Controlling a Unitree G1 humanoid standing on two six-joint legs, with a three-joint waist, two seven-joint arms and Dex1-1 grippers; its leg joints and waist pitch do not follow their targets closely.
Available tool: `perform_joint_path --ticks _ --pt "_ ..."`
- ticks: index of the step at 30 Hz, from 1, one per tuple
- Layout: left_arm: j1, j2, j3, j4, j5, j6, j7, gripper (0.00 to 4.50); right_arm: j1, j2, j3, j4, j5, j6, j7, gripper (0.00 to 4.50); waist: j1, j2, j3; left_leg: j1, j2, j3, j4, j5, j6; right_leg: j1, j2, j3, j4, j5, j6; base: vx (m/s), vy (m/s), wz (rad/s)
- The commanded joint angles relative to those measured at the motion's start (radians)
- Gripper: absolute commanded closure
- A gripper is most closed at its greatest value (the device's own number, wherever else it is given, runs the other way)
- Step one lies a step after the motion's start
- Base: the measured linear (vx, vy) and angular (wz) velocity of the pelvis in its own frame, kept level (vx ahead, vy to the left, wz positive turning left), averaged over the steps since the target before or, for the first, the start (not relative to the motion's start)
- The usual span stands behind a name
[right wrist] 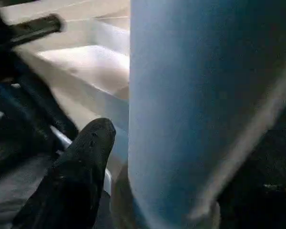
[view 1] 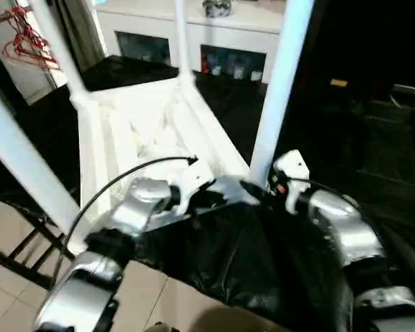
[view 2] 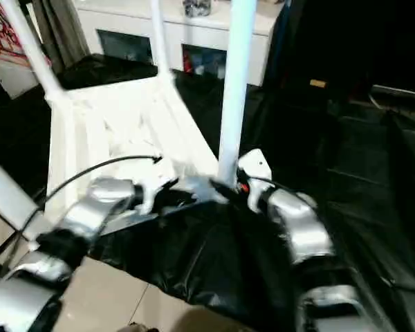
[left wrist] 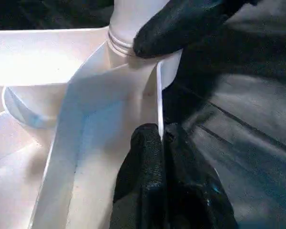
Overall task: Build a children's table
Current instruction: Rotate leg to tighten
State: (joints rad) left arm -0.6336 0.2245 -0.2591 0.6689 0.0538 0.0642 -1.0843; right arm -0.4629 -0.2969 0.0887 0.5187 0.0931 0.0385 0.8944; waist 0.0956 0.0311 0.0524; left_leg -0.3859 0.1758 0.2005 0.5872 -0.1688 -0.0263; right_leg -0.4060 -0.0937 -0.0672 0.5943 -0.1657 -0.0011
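Four white legs rise from the children's table point(view 1: 152, 131), which lies upside down on a black sheet point(view 1: 263, 270) before you, its ribbed underside facing up. The near right leg point(view 1: 277, 90) stands upright in its corner socket, between your two silver forearms.

Your left gripper point(left wrist: 159, 136) is pinched tight on the thin rim of the tabletop point(left wrist: 158, 102) at that near right corner, the two black fingers pressed together with the white edge between them. In the left wrist view a black fingertip point(left wrist: 167, 33) of the other gripper rests against the ringed base of the leg, just above the socket.

Your right gripper point(view 1: 252, 188) sits at the foot of that same leg. One black finger point(right wrist: 81, 162) shows just beside the tube; the other is hidden behind it, so you cannot tell from here whether the leg is clasped or merely straddled.

Beyond the table stands a white cabinet point(view 1: 194, 31) with glass doors. Red hangers point(view 1: 28, 41) hang at the far left, and pale floor tiles point(view 1: 14, 277) show below the sheet's edge.
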Motion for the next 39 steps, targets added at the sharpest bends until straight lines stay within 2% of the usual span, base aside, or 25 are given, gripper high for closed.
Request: perform_joint_path --ticks 1,4,5,7,8,11,13,16,17,19,24,28,31,32,34,37,38,39 --pt "0.001 -0.014 -0.012 -0.065 -0.065 -0.046 -0.064 4.50 0.017 -0.001 0.060 -0.036 0.034 0.010 0.112 1.41 0.007 -0.014 -0.074 0.019 0.060 -0.025 -0.065 -0.207 0.077 0.048 -0.063 0.041 -0.056 -0.138 -0.260 0.000 0.000 0.00" --pt "0.026 0.034 -0.022 -0.105 -0.076 -0.041 -0.139 4.50 0.039 -0.061 0.081 -0.073 0.058 0.023 0.238 1.41 0.017 -0.015 -0.072 0.017 0.063 -0.023 -0.063 -0.190 0.098 0.049 -0.065 0.041 -0.052 -0.120 -0.270 0.000 0.000 0.00" --pt "0.032 0.045 -0.024 -0.114 -0.078 -0.040 -0.155 4.50 0.042 -0.072 0.085 -0.079 0.063 0.026 0.261 1.41 0.022 -0.015 -0.070 0.020 0.064 -0.022 -0.064 -0.207 0.095 0.044 -0.065 0.041 -0.056 -0.160 -0.266 0.000 0.000 0.00" --pt "0.041 0.061 -0.026 -0.128 -0.078 -0.035 -0.174 4.50 0.049 -0.088 0.089 -0.093 0.069 0.037 0.287 1.41 0.024 -0.015 -0.068 0.021 0.064 -0.023 -0.067 -0.228 0.082 0.042 -0.065 0.041 -0.060 -0.200 -0.261 0.000 0.000 0.00" --pt "0.042 0.062 -0.026 -0.129 -0.078 -0.035 -0.175 4.50 0.049 -0.090 0.090 -0.094 0.069 0.038 0.289 1.67 0.025 -0.015 -0.065 0.022 0.066 -0.025 -0.071 -0.254 0.066 0.042 -0.066 0.043 -0.064 -0.243 -0.250 0.000 0.000 0.00" --pt "0.049 0.077 -0.023 -0.140 -0.079 -0.031 -0.194 4.50 0.055 -0.109 0.097 -0.107 0.070 0.042 0.325 1.78 0.023 -0.017 -0.062 0.027 0.066 -0.027 -0.076 -0.307 0.029 0.037 -0.068 0.045 -0.072 -0.323 -0.224 0.000 0.000 0.00" --pt "0.053 0.089 -0.022 -0.150 -0.085 -0.026 -0.205 4.50 0.057 -0.121 0.103 -0.118 0.076 0.048 0.348 2.15 0.024 -0.016 -0.063 0.025 0.065 -0.029 -0.077 -0.302 0.026 0.039 -0.069 0.045 -0.070 -0.319 -0.219 0.000 0.000 0.00" --pt "0.057 0.096 -0.024 -0.160 -0.090 -0.018 -0.215 4.50 0.060 -0.130 0.116 -0.129 0.080 0.057 0.375 2.16 0.025 -0.018 -0.065 0.024 0.065 -0.027 -0.075 -0.279 0.033 0.039 -0.067 0.046 -0.066 -0.281 -0.224 0.000 0.000 0.00" --pt "0.057 0.096 -0.024 -0.162 -0.090 -0.017 -0.217 4.50 0.061 -0.132 0.119 -0.132 0.080 0.060 0.378 2.39 0.026 -0.019 -0.066 0.023 0.065 -0.026 -0.074 -0.266 0.039 0.040 -0.067 0.046 -0.064 -0.261 -0.230 0.000 0.000 0.00" --pt "0.057 0.095 -0.024 -0.163 -0.089 -0.015 -0.217 4.50 0.065 -0.132 0.125 -0.137 0.080 0.064 0.381 2.47 0.027 -0.019 -0.067 0.022 0.063 -0.025 -0.071 -0.243 0.047 0.041 -0.067 0.046 -0.061 -0.236 -0.237 0.000 0.000 0.00" --pt "0.056 0.086 -0.021 -0.153 -0.077 -0.019 -0.191 4.50 0.074 -0.126 0.131 -0.143 0.078 0.066 0.378 2.54 0.029 -0.019 -0.066 0.022 0.063 -0.025 -0.070 -0.246 0.048 0.041 -0.068 0.045 -0.064 -0.256 -0.234 0.000 0.000 0.00" --pt "0.014 0.044 0.008 -0.076 -0.040 -0.007 -0.024 4.50 0.100 -0.080 0.110 -0.141 0.075 0.084 0.280 2.54 0.034 -0.020 -0.062 0.026 0.063 -0.027 -0.074 -0.279 0.032 0.038 -0.068 0.046 -0.072 -0.319 -0.213 0.000 0.000 0.00" --pt "-0.033 -0.007 0.029 -0.010 -0.008 0.016 0.129 4.50 0.091 0.007 0.063 -0.073 0.042 0.078 0.063 2.54 0.030 -0.021 -0.059 0.032 0.059 -0.031 -0.077 -0.323 -0.003 0.032 -0.071 0.046 -0.084 -0.407 -0.184 0.000 0.000 0.00" --pt "-0.043 -0.022 0.031 0.004 -0.002 0.025 0.162 4.50 0.084 0.031 0.051 -0.046 0.028 0.075 -0.003 2.54 0.029 -0.018 -0.058 0.031 0.059 -0.033 -0.079 -0.334 -0.012 0.032 -0.073 0.045 -0.086 -0.425 -0.178 0.000 0.000 0.00" --pt "-0.061 -0.050 0.037 0.029 0.007 0.034 0.224 4.50 0.074 0.068 0.034 -0.009 0.006 0.067 -0.105 2.54 0.014 -0.022 -0.056 0.032 0.055 -0.038 -0.083 -0.372 -0.033 0.032 -0.073 0.041 -0.092 -0.481 -0.155 0.000 0.000 0.00" --pt "-0.095 -0.107 0.050 0.067 0.014 0.054 0.324 4.50 0.051 0.141 -0.003 0.047 -0.007 0.083 -0.271 2.54 0.002 -0.018 -0.056 0.034 0.054 -0.039 -0.082 -0.393 -0.030 0.028 -0.072 0.041 -0.101 -0.500 -0.141 0.000 0.000 0.00" --pt "-0.104 -0.123 0.053 0.076 0.014 0.059 0.342 4.50 0.041 0.164 -0.016 0.061 -0.009 0.091 -0.322 2.55 -0.004 -0.021 -0.057 0.032 0.051 -0.040 -0.082 -0.395 -0.029 0.029 -0.071 0.039 -0.101 -0.498 -0.140 0.000 0.000 0.00" --pt "-0.111 -0.139 0.055 0.084 0.017 0.063 0.365 4.50 0.030 0.190 -0.029 0.077 -0.012 0.098 -0.378 2.55 -0.005 -0.014 -0.056 0.034 0.051 -0.040 -0.082 -0.398 -0.029 0.027 -0.072 0.040 -0.103 -0.500 -0.140 0.000 0.000 0.00"
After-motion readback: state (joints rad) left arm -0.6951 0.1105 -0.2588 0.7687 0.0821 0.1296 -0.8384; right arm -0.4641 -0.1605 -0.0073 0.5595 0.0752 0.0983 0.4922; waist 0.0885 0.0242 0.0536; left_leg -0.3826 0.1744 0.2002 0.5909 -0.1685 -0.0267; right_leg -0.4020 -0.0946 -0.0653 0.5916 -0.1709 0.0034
